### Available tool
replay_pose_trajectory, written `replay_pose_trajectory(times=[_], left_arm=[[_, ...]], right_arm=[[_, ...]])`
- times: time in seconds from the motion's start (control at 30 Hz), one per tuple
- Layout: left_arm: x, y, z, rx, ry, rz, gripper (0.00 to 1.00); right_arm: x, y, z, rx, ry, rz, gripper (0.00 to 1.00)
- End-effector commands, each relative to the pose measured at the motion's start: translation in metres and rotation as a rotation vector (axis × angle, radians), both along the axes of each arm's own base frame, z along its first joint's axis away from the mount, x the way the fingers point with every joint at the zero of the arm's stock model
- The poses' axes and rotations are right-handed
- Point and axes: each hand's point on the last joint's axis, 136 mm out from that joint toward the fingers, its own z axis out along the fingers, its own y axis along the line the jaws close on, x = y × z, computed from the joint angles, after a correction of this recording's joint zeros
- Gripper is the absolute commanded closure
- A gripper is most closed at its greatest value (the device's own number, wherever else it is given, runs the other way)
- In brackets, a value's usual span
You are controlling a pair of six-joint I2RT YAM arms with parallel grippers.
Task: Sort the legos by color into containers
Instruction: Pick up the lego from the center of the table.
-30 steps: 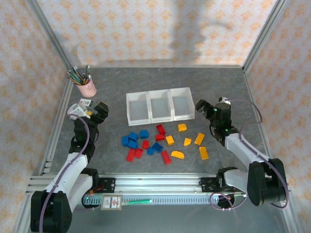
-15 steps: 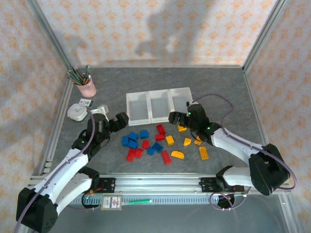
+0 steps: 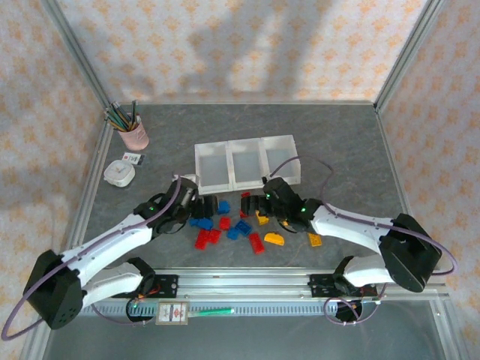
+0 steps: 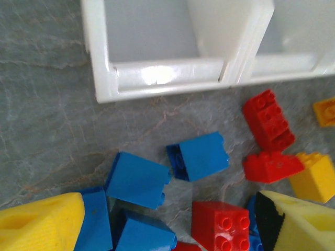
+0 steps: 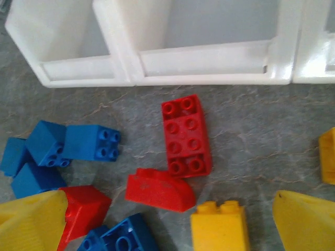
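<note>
Both low: left hand [image 4: 167, 225] apart over blue legos [image 4: 138, 180]; right hand [image 5: 167, 219] apart over red wedge [image 5: 159, 189]. All packed tight: closing may pinch two, scatter neighbours; hands near, could clash.

Both arms reach over the legos [image 3: 225, 223]: left claw [image 3: 208, 206] at the blue ones, right claw [image 3: 260, 201] near the containers [image 3: 225, 182].

Blue bricks [image 3: 204, 222] are on the left, red bricks [image 3: 202, 239] in the middle and orange-yellow bricks [image 3: 274, 239] on the right. The bins [image 3: 229, 143] are translucent white. The tabletop [image 3: 337, 142] is grey with marble-like veins. The cup [image 3: 136, 138] at the far left is pink. The walls [image 3: 225, 45] carry a peach floral pattern.
</note>
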Motion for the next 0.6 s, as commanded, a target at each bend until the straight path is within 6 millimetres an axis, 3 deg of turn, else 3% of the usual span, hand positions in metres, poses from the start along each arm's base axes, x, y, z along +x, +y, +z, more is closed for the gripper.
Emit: replay_pose_trajectory(times=[0.0, 0.37, 0.57], left_arm=[[-0.001, 0.001, -0.009, 0.124, 0.028, -0.045, 0.16], [0.019, 0.007, -0.035, 0.330, 0.077, -0.058, 0.30], [0.025, 0.001, -0.042, 0.349, 0.089, -0.087, 0.33]], right_arm=[[0.004, 0.010, 0.010, 0.039, -0.019, -0.038, 0.00], [0.003, 0.011, 0.016, 0.086, -0.023, -0.056, 0.00], [0.002, 0.010, 0.015, 0.082, -0.017, -0.058, 0.00]])
